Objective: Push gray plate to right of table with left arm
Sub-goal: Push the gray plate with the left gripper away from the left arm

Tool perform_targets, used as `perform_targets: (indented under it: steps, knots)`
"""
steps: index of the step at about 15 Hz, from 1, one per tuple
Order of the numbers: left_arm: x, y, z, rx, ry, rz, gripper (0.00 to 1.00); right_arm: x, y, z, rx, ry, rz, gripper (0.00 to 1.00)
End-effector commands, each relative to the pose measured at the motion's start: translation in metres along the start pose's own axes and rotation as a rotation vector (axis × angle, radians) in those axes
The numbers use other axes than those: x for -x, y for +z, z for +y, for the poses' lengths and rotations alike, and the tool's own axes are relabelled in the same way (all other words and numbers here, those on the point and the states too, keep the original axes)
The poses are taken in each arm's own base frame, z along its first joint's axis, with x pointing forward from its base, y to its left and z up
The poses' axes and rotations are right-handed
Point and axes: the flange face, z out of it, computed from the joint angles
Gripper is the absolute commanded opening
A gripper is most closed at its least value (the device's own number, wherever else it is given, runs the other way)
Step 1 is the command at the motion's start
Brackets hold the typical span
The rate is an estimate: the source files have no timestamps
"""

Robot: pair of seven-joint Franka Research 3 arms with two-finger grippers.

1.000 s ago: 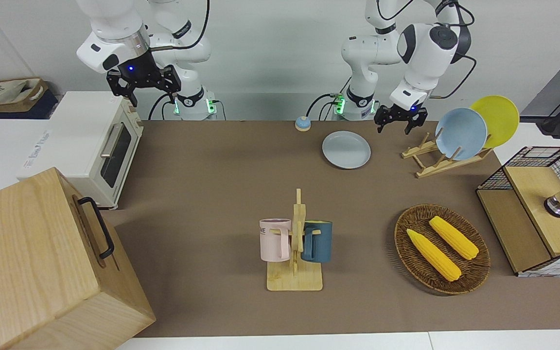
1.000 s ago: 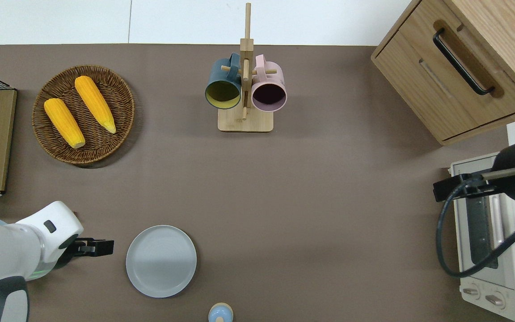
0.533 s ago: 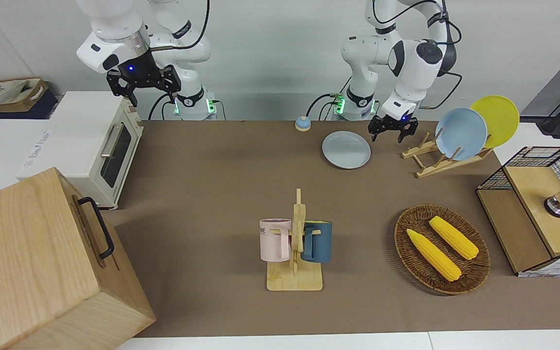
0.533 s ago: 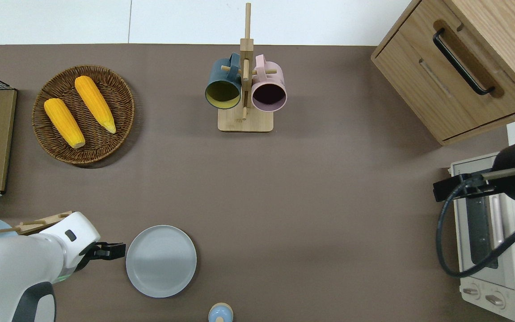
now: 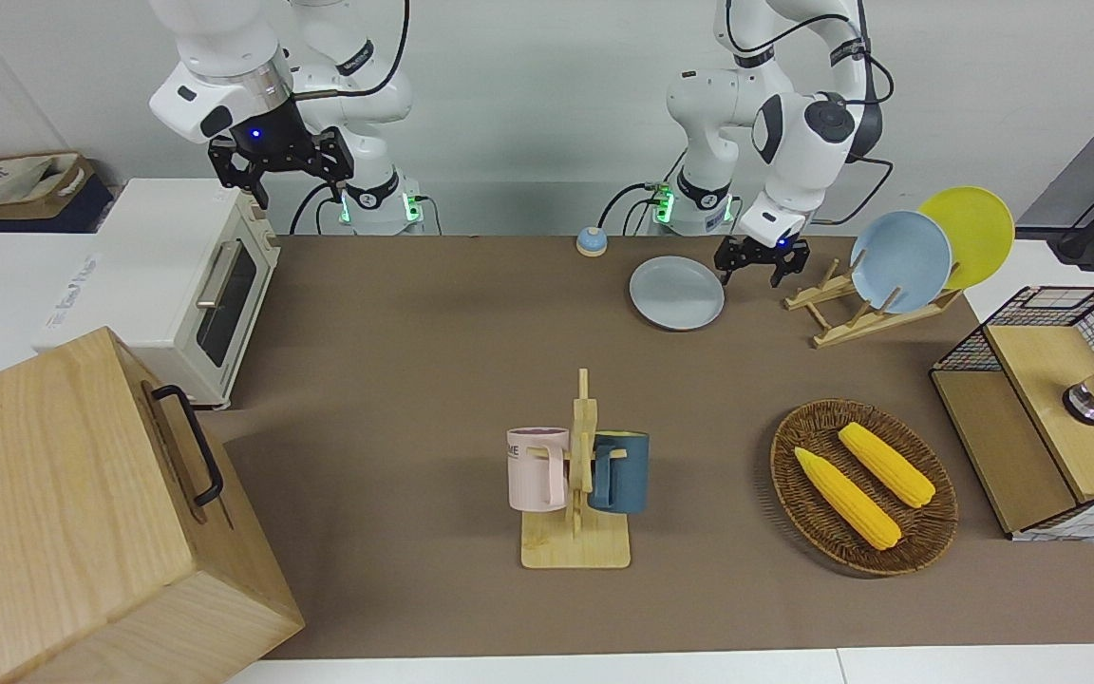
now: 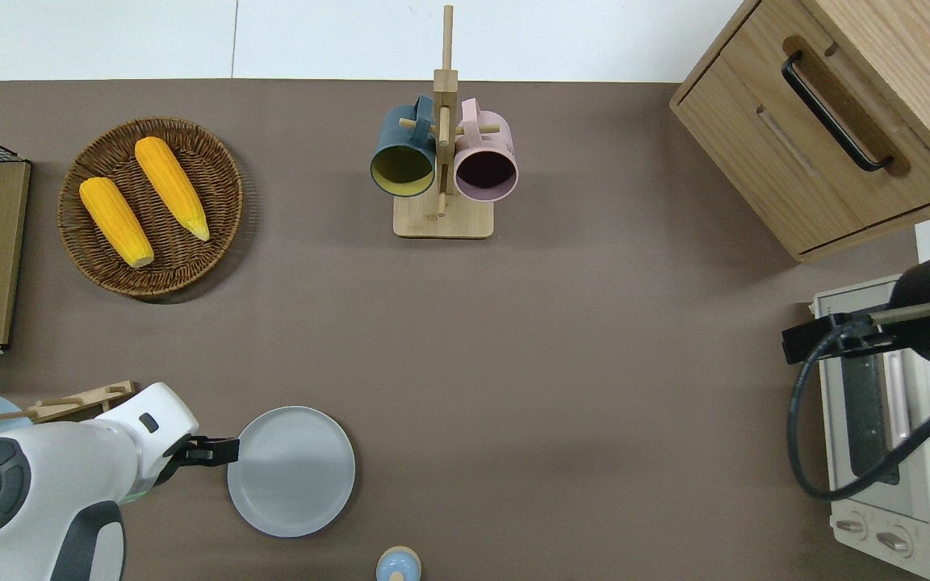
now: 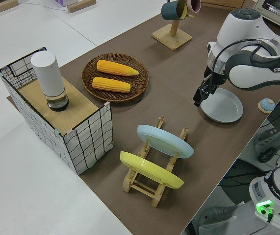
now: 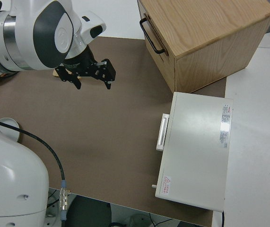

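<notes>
The gray plate [image 5: 677,293] [image 6: 291,472] lies flat on the brown table [image 5: 414,380], near the robots' edge. My left gripper [image 5: 749,275] is open and low at the plate's rim, on the side toward the left arm's end of the table. In the overhead view its tip [image 6: 227,452] just overlaps that rim. It also shows in the left side view [image 7: 199,100], at the plate [image 7: 224,105]. I cannot tell whether it touches the plate. The right arm is parked, its gripper [image 5: 283,182] [image 8: 93,84] open and empty.
A wooden rack [image 5: 841,313] with a sky-blue plate [image 5: 900,261] and a yellow plate [image 5: 972,233] stands close to the left gripper. A small bell [image 5: 590,241] sits by the gray plate. A mug tree [image 5: 580,475], a corn basket [image 5: 862,486], a toaster oven [image 5: 196,285] and a wooden cabinet [image 5: 82,513] are also on the table.
My left gripper has come down and moved toward the gray plate, from beside the rack to the plate's rim. The plate has not moved. The right arm has not moved.
</notes>
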Motion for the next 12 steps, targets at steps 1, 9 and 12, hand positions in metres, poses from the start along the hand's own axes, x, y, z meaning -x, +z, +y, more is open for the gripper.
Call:
perform_targets:
  steps: [1,9,12]
  knots:
    - [0.004,0.023,0.014,0.01,-0.026,0.007,1.0,0.003,-0.004,0.001,-0.004,0.015,-0.004,0.983]
    - [-0.001,0.055,0.014,0.005,-0.026,-0.026,1.0,0.003,-0.004,0.001,-0.004,0.015,-0.004,0.983]
    - [-0.004,0.065,0.014,0.004,-0.027,-0.031,1.0,0.003,-0.004,0.001,-0.004,0.015,-0.004,0.983]
